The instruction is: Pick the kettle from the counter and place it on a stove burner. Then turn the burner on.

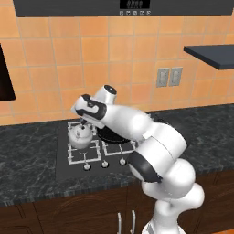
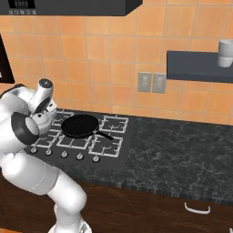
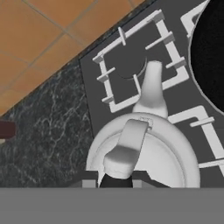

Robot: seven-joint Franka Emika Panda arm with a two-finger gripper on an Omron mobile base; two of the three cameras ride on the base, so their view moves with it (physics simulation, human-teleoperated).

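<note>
Hand view has the jaws clamped on the squat silver-white metal kettle point(image 3: 144, 153) by its arched handle, sitting over the front-left burner grate, so letting go off-centre could tip it toward the flat black frying pan point(image 3: 212, 52).

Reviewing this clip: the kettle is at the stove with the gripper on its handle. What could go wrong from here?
1. The gripper is shut on the handle of the small rounded silver-white kettle, which sits over the front-left white burner grate; releasing off-centre could leave it tilted on the bars.
2. The flat black frying pan lies close beside the kettle, so a sideways retreat could bump it.
3. The small round stove knobs line the front edge; the arm could turn the wrong one.
</note>
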